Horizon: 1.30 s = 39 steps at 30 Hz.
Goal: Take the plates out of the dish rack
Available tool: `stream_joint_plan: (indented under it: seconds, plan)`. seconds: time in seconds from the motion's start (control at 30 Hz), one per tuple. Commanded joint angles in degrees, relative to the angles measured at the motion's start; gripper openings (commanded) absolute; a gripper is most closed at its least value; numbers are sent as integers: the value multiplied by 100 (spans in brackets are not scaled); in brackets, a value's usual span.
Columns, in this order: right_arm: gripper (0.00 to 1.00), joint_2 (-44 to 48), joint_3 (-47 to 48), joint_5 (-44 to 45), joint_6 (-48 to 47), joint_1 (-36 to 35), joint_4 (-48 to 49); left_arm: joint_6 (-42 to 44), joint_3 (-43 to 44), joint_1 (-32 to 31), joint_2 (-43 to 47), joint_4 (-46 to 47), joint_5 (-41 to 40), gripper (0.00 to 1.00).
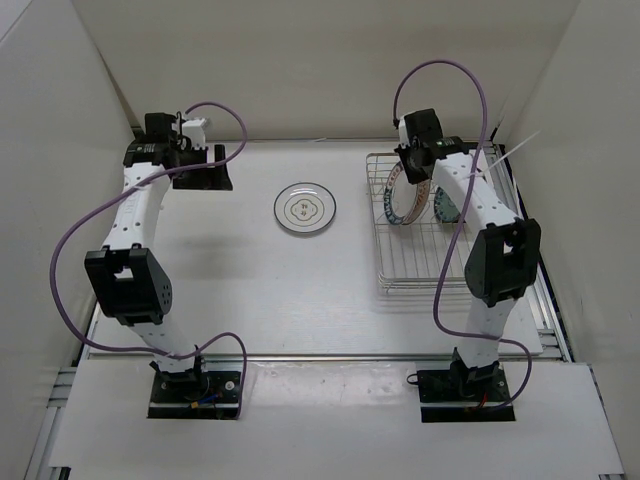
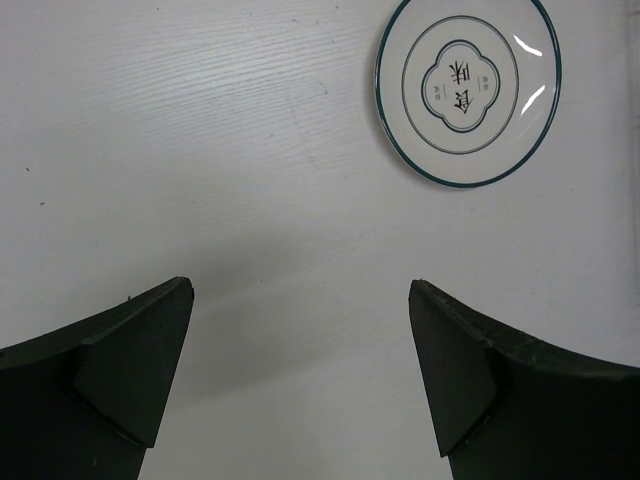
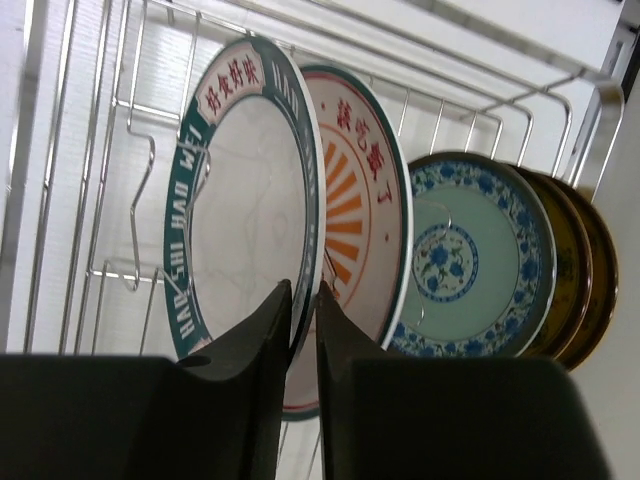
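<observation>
A white plate with dark rings lies flat on the table; it also shows in the left wrist view. My left gripper is open and empty over bare table, left of that plate. The chrome dish rack holds several plates on edge. My right gripper is shut on the rim of the white dark-rimmed plate, its fingertips on either side of the rim. Behind it stand an orange-centred plate, a teal plate and golden-yellow plates.
White walls enclose the table on three sides. The rack's wire side is just left of the gripped plate. Purple cables loop off both arms.
</observation>
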<state>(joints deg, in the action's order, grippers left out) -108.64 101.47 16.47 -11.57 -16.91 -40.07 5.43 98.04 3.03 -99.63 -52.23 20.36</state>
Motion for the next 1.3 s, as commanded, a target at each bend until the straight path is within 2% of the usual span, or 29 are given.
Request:
stream_joint_plan:
  seconds: [0.0, 0.07, 0.1, 0.2, 0.63, 0.87, 1.0, 1.13, 1.17, 1.2, 1.27]
  plan:
    - [7, -148, 408, 242, -39, -128, -105, 142, -118, 40, 445, 64, 21, 100]
    - [7, -201, 574, 470, 23, -181, -202, 142, -171, 40, 445, 64, 21, 100]
    - [2, -201, 636, 584, 24, -242, -255, 142, -171, 40, 445, 64, 21, 100]
    - [1, -254, 804, 848, 146, -365, -396, 142, -171, 40, 392, 64, 73, 100]
    - [0, 212, 1260, 1869, 147, -471, -667, 142, -337, 93, 331, 387, 302, 100]
    - [0, 1064, 1129, 2185, -64, -586, -529, 134, -136, -83, -108, 573, 240, 100]
    - [0, 1669, 1068, 2299, -135, -586, -457, 134, 310, -319, -310, 573, 547, 100]
    - [0, 2127, 1068, 1143, 147, -586, -833, 186, 1005, -820, -591, 372, 1083, 100]
    - [0, 2258, 1068, 722, 225, -586, -914, 186, 1137, -952, -592, 371, 1206, 100]
    - [0, 2329, 911, -135, 226, -586, -975, 256, 1321, -1205, -592, 371, 1390, 100]
    - [0, 2470, 726, -914, 111, -586, -1098, 326, 1437, -1470, -592, 449, 1602, 100]
